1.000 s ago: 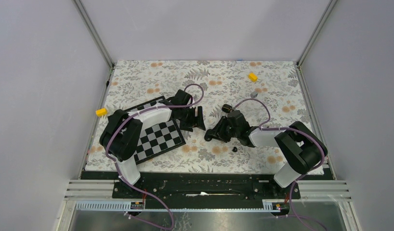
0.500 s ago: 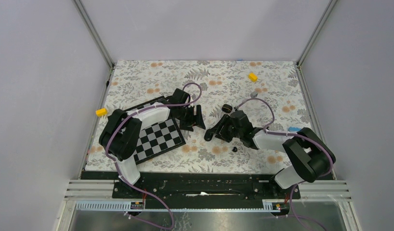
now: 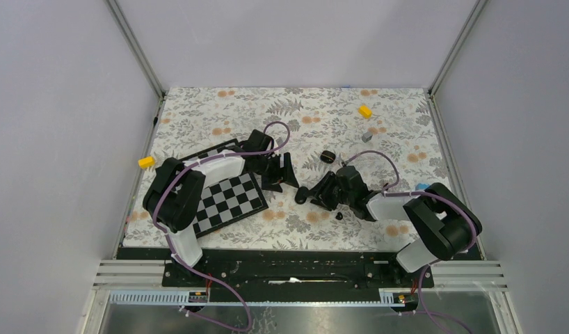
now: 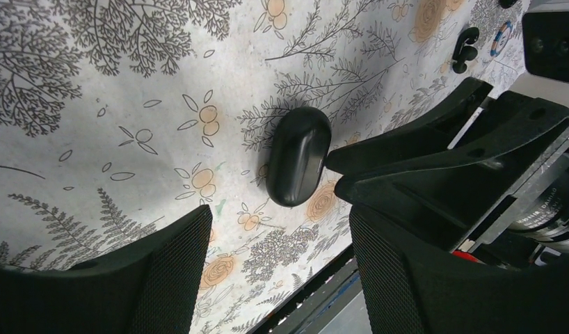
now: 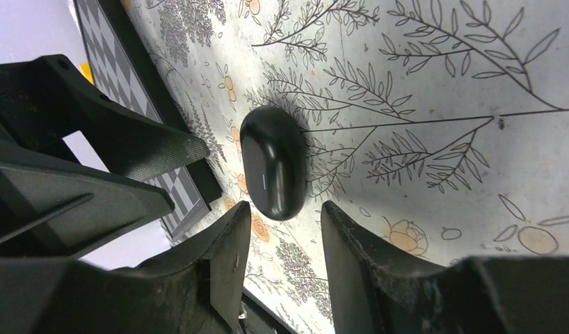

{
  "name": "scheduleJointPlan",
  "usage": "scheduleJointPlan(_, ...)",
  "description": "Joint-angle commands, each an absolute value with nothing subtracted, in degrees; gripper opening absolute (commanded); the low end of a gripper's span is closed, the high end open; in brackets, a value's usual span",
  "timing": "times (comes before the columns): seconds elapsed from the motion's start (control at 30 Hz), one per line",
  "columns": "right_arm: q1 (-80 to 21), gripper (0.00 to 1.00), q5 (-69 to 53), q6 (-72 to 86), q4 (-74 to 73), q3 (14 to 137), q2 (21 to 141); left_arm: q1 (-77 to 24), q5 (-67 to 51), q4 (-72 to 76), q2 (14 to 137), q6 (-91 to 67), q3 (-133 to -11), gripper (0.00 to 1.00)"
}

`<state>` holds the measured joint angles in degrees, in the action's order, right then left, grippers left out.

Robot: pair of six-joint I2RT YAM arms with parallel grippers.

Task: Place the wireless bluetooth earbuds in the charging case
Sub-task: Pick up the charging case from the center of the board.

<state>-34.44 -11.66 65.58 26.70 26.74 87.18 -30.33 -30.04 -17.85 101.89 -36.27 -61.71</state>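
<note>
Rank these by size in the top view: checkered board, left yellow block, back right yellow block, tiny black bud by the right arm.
Largest: black-and-white checkered board.
Next: left yellow block and back right yellow block, too alike to rank.
Smallest: tiny black earbud.

Charging case (image 4: 298,156): outer shell only, inner face hidden from me. In the top view I can't split it from the black fingertips. Earbud (image 3: 339,216): just a speck, no detail. Dark lump (image 3: 327,156): too small to name. Left arm (image 3: 198,174) covers part of the chessboard (image 3: 233,202).
</note>
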Motion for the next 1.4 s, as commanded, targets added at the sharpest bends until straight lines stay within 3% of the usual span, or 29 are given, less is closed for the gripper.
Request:
scheduleJointPlan(0.0,-34.1,0.47,-14.48,69.85,34.34,25.77,89.14,-29.97,-31.77,-15.06,101.56,-38.97,-60.94,0.73)
scheduleJointPlan(0.43,-34.06,0.43,-14.56,72.23,39.42,25.79,94.19,-29.97,-35.73,-8.22,103.35,-39.59,-59.06,0.6)
scheduleJointPlan(1.23,-33.32,0.42,-12.6,71.69,40.1,26.69,96.61,-29.97,-39.94,-1.24,104.24,-42.91,-55.19,0.5)
scheduleJointPlan(1.37,-32.69,0.41,-13.1,70.81,40.1,27.57,97.5,-29.97,-38.15,-1.32,105.33,-42.58,-55.28,0.44)
